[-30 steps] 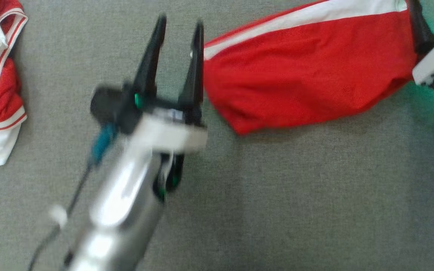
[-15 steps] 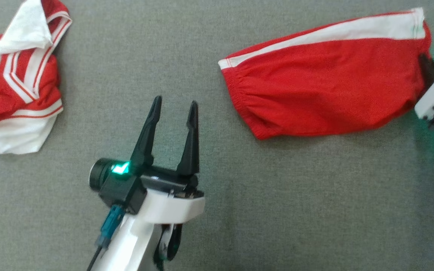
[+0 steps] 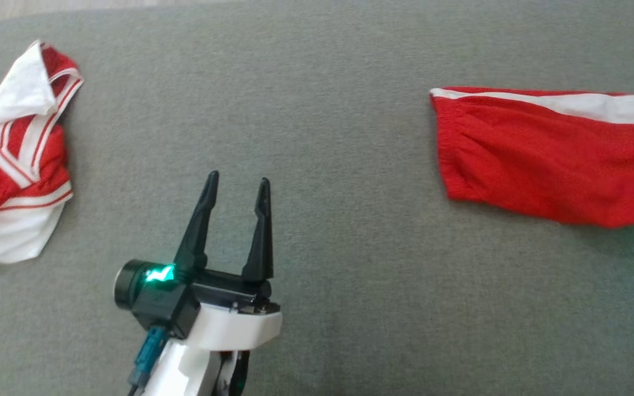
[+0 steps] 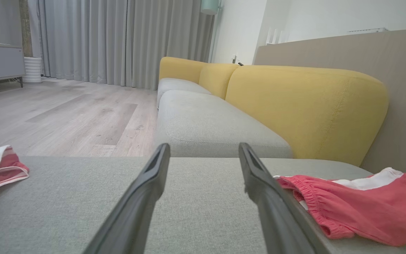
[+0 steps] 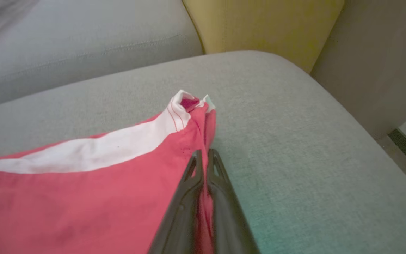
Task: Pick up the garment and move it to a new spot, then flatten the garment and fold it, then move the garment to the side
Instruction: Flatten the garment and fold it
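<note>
The red garment lies at the right of the grey cushion. The right gripper pinches its hem edge, jaws clamped; the left gripper hovers wide open, holding nothing

On the ottoman, the crumpled jersey lies at the left edge near the far left corner. The shorts lie well apart from it, toward the right edge, with the waistband end pointing left. The left gripper hangs over the near part between the two garments, closer to the jersey and touching neither. The right gripper has one finger on each side of the shorts' hem near the far right corner. Behind the far edge stands a sofa seat, with its backrest to the right.
</note>
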You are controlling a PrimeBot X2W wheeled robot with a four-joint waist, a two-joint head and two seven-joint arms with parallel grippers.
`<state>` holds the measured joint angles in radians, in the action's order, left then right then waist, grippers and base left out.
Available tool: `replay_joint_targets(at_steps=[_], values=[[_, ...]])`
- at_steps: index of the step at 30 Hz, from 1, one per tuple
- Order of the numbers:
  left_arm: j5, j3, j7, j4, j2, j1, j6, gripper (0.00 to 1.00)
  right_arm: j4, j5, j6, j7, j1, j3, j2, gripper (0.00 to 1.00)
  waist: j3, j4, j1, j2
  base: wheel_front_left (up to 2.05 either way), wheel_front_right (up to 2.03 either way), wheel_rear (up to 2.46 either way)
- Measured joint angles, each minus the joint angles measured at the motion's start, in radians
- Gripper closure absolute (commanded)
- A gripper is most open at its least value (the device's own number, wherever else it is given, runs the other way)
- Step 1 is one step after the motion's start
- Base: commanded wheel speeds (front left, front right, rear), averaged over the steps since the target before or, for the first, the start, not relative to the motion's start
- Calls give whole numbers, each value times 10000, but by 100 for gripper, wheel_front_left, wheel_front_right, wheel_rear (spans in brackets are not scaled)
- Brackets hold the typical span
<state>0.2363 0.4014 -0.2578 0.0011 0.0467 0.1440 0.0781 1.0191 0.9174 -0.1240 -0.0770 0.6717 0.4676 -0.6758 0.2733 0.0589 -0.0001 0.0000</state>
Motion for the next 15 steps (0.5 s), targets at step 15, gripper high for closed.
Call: replay_joint_targets(at_steps=[15], values=[[161, 58, 0, 355, 8, -105, -165, 0, -4968, 788, 0, 974, 423, 1083, 2094, 100, -625, -604, 1, 0, 0, 0, 0]])
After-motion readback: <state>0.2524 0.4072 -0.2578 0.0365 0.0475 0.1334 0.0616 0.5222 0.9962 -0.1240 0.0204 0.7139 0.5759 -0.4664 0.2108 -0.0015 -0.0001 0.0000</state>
